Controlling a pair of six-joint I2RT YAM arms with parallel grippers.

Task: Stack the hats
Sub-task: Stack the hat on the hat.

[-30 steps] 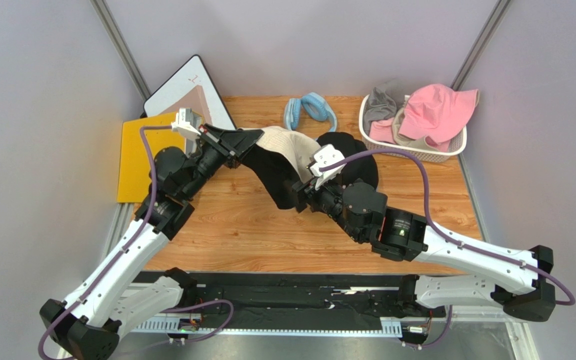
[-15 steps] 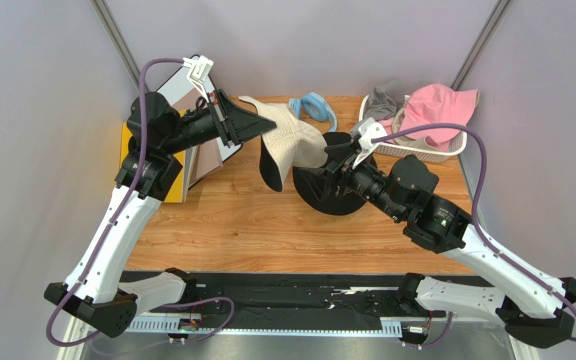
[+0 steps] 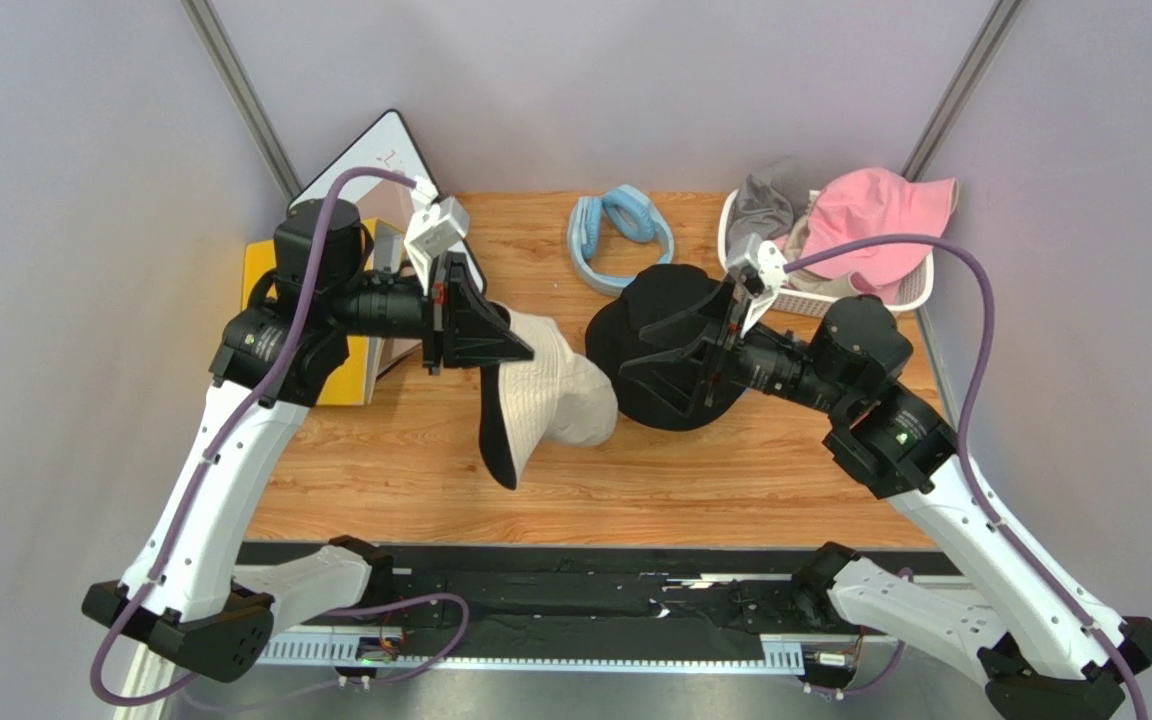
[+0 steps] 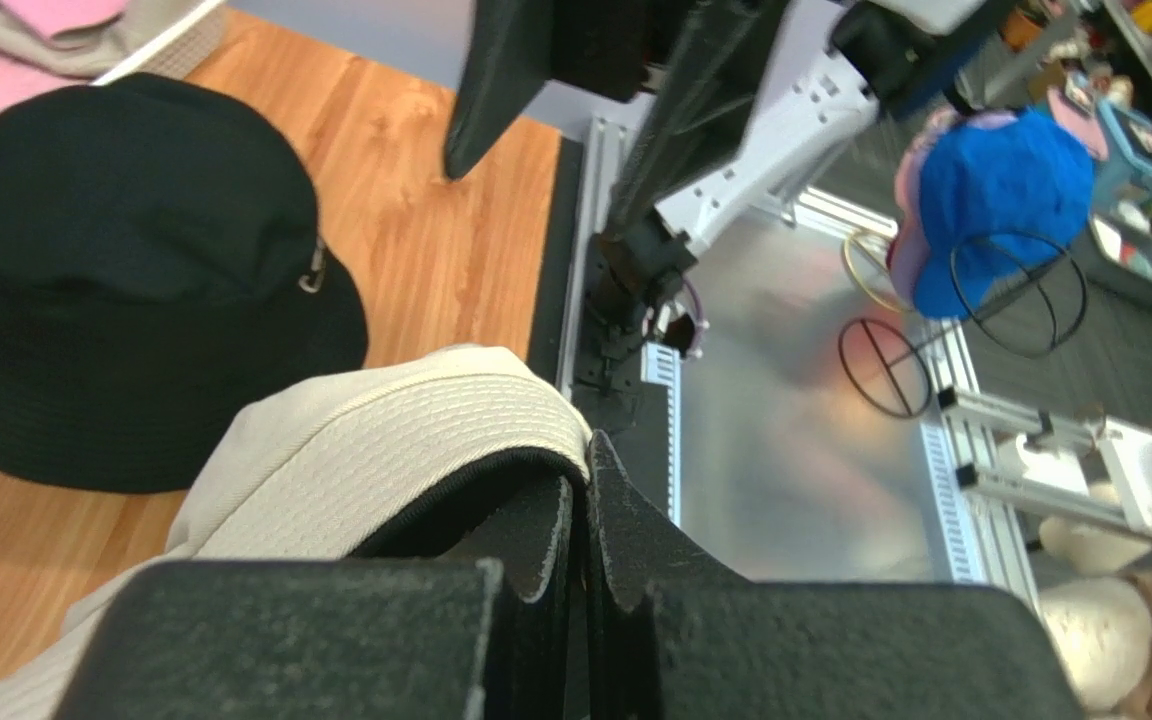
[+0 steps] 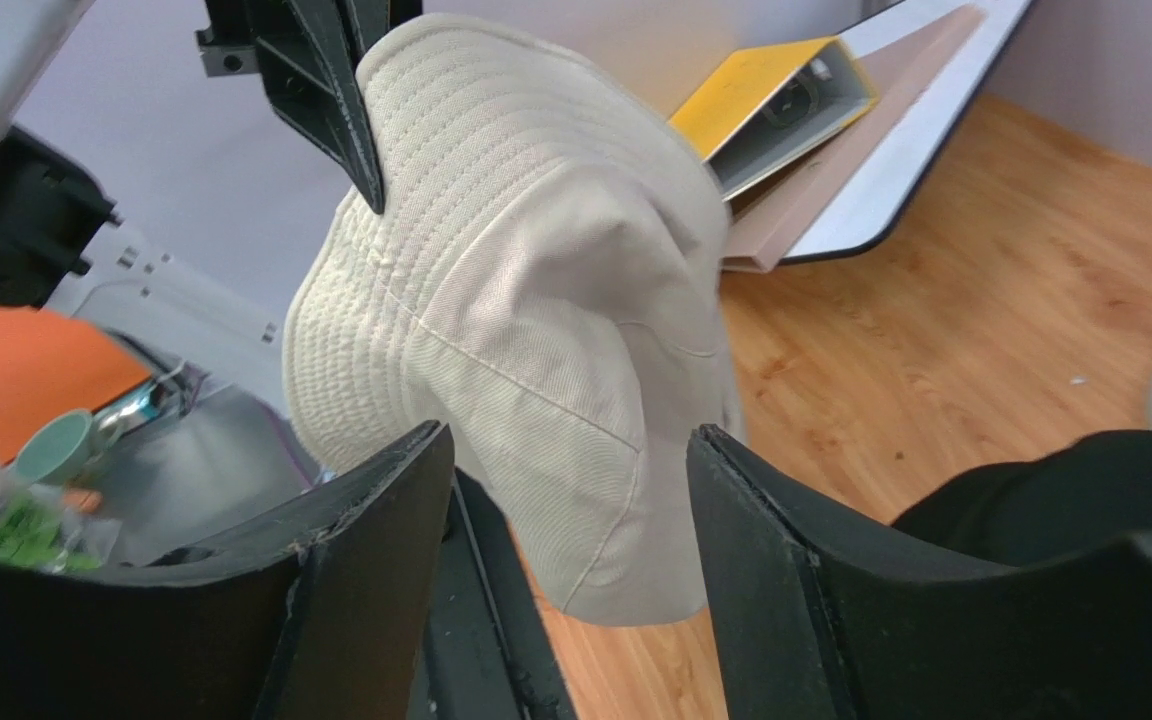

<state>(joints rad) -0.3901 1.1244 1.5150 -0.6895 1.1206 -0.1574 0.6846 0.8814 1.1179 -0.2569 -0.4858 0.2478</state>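
A beige hat (image 3: 560, 402) hangs by its brim from my left gripper (image 3: 504, 345), which is shut on that brim (image 4: 537, 428) above the table's middle. In the right wrist view the beige hat (image 5: 537, 300) dangles just beyond my right gripper (image 5: 570, 450), whose jaws stand open and grip nothing. A black hat (image 3: 672, 353) lies on the table under my right gripper (image 3: 657, 368) and also shows in the left wrist view (image 4: 117, 285). A pink hat (image 3: 868, 218) and a grey hat (image 3: 760, 203) sit in the white basket (image 3: 838, 308).
A light blue padded ring (image 3: 620, 225) lies at the back centre. A yellow binder (image 3: 274, 293) and a white board (image 3: 379, 158) lean at the back left, close behind my left arm. The basket fills the back right corner.
My left gripper has swung the beige hat from the back of the table down toward the near middle. My right arm has drawn back to the right, over the black hat.
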